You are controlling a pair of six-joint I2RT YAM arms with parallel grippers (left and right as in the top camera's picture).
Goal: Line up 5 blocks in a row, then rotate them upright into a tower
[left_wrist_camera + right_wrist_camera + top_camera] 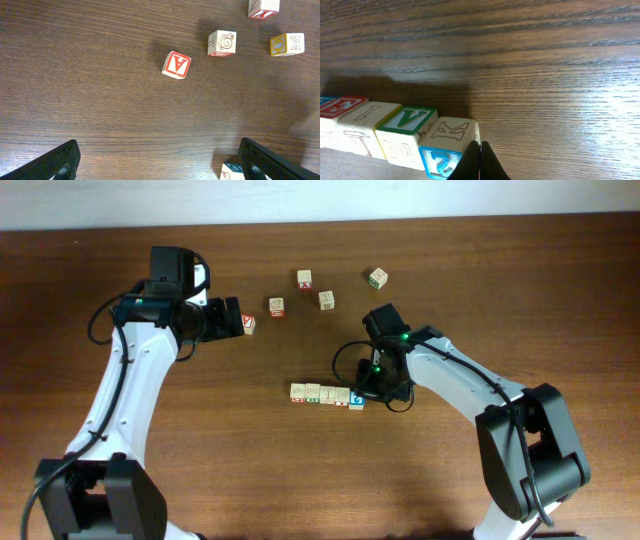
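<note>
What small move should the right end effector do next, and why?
Probably a gentle sideways push to turn the blue "2" block: the right end effector is shut, its tips beside that block's corner, at the end of the row of five.

The five blocks (pixel 325 395) sit touching in one straight row around mid-desk (pixel 200 480), running left to right. The right gripper (pixel 366 393) is at the row's right end, up against the last block. Behind the row, well apart, four loose cubes (pixel 326 300) lie scattered. A lone cube (pixel 248 324) sits further left, near the left gripper (pixel 237 319).
</note>
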